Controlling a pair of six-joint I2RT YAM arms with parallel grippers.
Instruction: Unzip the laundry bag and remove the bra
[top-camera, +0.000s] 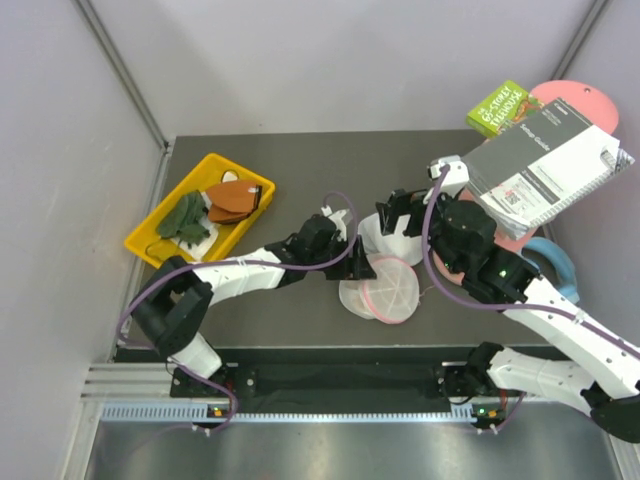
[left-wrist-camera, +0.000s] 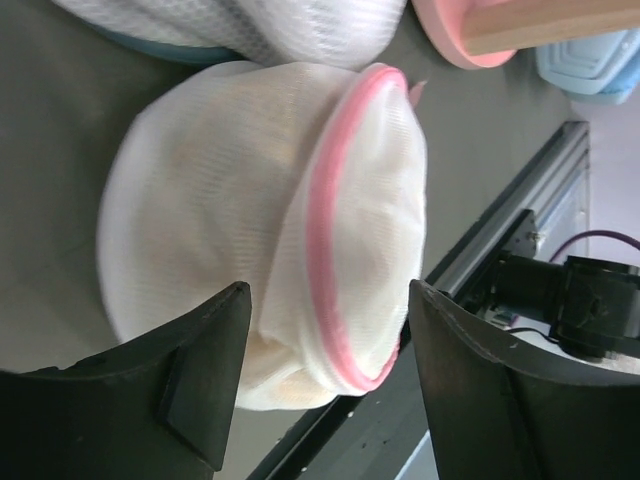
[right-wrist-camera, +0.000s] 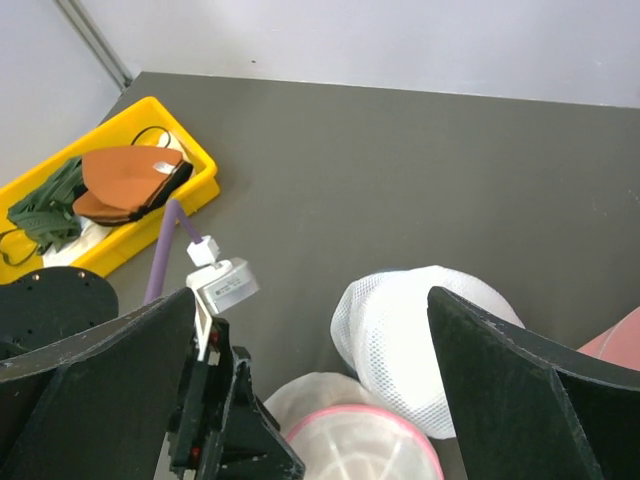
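Around the laundry bag (top-camera: 390, 290): white mesh dome (top-camera: 383, 238) blocks 12 o'clock, left gripper (top-camera: 357, 267) sits at 10, right arm (top-camera: 470, 240) at 2. You've got bare table (top-camera: 280, 315) at 7.

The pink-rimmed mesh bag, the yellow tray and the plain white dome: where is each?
Bag (left-wrist-camera: 200, 240): left wrist view, on its mesh side.
Tray (top-camera: 243, 171): top view, on its far rim.
White dome (right-wrist-camera: 415, 335): right wrist view, on its mesh top.
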